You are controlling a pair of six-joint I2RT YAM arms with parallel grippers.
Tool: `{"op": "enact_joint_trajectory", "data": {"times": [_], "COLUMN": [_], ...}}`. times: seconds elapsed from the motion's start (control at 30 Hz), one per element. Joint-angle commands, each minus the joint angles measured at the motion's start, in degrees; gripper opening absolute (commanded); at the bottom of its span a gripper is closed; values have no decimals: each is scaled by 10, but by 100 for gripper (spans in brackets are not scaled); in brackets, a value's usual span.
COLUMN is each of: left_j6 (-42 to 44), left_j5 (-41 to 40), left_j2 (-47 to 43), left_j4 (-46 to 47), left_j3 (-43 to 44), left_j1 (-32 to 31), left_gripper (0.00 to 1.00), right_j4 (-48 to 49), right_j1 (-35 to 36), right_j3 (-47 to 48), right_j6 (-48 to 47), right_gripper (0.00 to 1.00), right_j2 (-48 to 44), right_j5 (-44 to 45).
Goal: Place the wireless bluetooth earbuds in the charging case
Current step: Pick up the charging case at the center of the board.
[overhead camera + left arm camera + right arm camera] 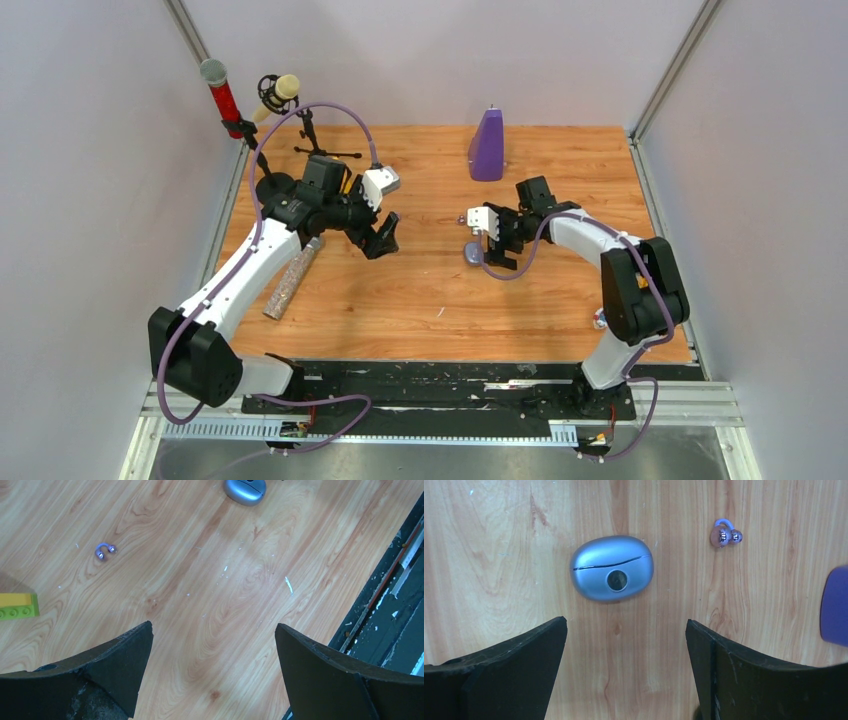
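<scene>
Top view: on a light wooden table (420, 290), the left gripper (382, 240) hangs released above bare boards left of centre. The right gripper (492, 252), also released, hangs right of centre, just beside a silver-blue oval charging case (470, 254) lying on the wood. A purple wedge-shaped block (487, 145) stands upright near the far edge. A glittery tube (292, 278) lies beside the left arm, and a red microphone (222, 95) rises at the far left corner.

Left wrist view: the left gripper (214, 655) has its two black fingers (120, 670) spread wide with only bare wood between them. A pale purple glossy earbud (105, 550) lies on the table well ahead and to the left. The silver-blue oval charging case (244, 489) is cut off by the top edge. A yellow and green toy brick (17, 606) sits at the left edge.

Right wrist view: the right gripper (626, 650) is spread open and grasps nothing. The silver-blue oval charging case (612, 568) lies closed just ahead of its fingers (514, 670), a thin seam and a dark round button facing up. The pale purple glossy earbud (725, 534) rests on the wood to the case's right, apart from it. The purple wedge-shaped block (835, 605) shows at the right edge.
</scene>
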Motion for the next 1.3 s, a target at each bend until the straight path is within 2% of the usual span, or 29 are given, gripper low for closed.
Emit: {"op": "enact_joint_trajectory", "data": {"times": [0.0, 0.43, 0.83, 1.27], "left_j6": [-3, 2, 2, 2], "left_j5": [5, 5, 7, 11], "left_j2": [-16, -17, -15, -14], "left_j4": [16, 15, 15, 15], "left_j3": [-3, -6, -5, -5], "left_j1": [0, 0, 0, 0], "left_gripper": [100, 100, 100, 100], "right_j4": [-7, -31, -37, -36], "right_j1": [6, 32, 42, 50], "right_j3": [35, 81, 86, 98], "right_j6": [-31, -45, -46, -27], "right_gripper": [91, 95, 87, 66], "right_j2": [22, 91, 111, 128], "right_j5": [-31, -32, -39, -36]}}
